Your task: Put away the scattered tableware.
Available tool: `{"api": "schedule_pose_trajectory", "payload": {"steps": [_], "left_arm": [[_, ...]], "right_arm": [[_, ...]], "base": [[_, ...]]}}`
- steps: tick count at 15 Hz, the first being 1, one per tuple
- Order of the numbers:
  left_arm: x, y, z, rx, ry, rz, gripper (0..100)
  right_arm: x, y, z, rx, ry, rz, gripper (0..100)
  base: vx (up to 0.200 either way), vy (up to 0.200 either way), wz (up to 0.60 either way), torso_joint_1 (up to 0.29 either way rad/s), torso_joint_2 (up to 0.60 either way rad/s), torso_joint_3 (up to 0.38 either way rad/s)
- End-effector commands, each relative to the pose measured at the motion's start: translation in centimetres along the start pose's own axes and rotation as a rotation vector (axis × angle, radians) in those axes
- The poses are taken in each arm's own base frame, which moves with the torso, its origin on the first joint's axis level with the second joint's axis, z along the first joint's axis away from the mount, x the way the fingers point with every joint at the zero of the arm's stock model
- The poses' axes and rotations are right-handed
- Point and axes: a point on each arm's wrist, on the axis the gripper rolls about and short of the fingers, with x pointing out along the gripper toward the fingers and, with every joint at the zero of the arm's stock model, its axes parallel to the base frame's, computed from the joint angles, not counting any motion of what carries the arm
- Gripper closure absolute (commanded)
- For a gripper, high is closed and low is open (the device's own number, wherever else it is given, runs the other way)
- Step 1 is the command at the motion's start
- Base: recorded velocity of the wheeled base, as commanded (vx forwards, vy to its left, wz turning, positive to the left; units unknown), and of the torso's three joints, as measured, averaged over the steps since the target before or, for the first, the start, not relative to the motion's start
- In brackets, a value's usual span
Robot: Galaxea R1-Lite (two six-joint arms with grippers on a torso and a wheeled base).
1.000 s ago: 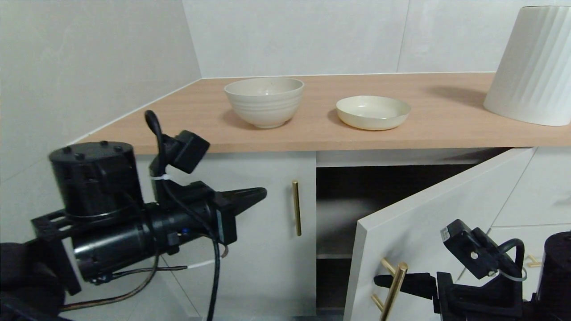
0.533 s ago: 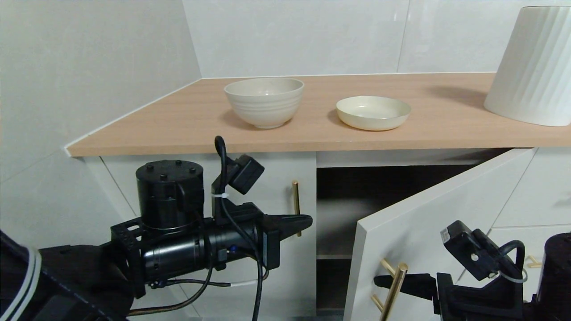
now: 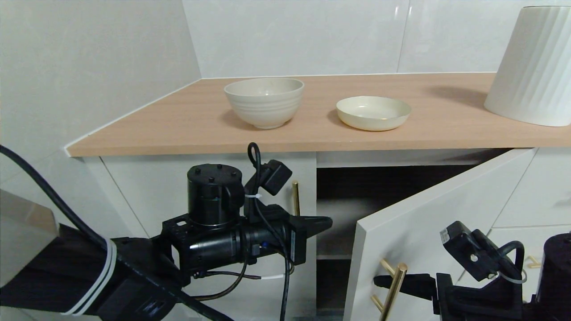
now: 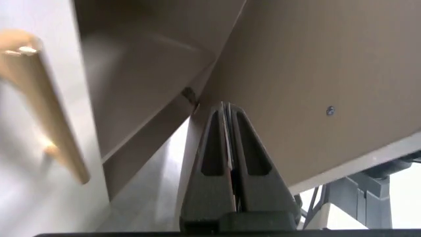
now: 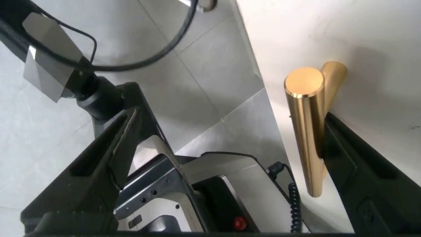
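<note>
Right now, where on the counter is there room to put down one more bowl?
The countertop is bare from its left corner to the deep bowl, and again between the shallow dish and the tall white ribbed object. The gap between bowl and dish is tighter.

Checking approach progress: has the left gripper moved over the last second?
Yes. The left gripper moved rightward, past the closed door's handle toward the open cabinet.

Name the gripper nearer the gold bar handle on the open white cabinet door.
Right. The right gripper straddles the gold bar handle; the left gripper hangs apart, by the cabinet opening.
</note>
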Motion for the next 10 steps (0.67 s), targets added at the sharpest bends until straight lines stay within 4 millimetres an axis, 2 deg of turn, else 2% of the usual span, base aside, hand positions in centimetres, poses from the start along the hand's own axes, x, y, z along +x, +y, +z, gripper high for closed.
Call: {"api": "schedule_pose_trajectory", "payload": {"steps": [1,4,7,10], "left_arm": [[0.9,-0.2,-0.3,0.001,0.013,-0.014,100],[1.5,0.1,-0.7,-0.003,0.021,0.000,100],[2.7,-1.9,-0.9,-0.015,0.029,-0.038,100],[3.7,-3.0,-1.2,-0.005,0.033,-0.047,100]], "right_arm": [[0.1,-0.1,-0.1,0.004,0.007,-0.003,0],[0.1,-0.1,-0.1,0.004,0.009,-0.006,0],[0.0,-0.4,0.0,0.006,0.002,-0.020,0],[-0.1,-0.9,0.1,0.013,-0.006,-0.044,0]], "base": [[0.000,0.000,0.00,0.000,0.00,0.000],[0.000,0.000,0.00,0.000,0.00,0.000],[0.000,0.000,0.00,0.000,0.00,0.000],[0.000,0.000,0.00,0.000,0.00,0.000]]}}
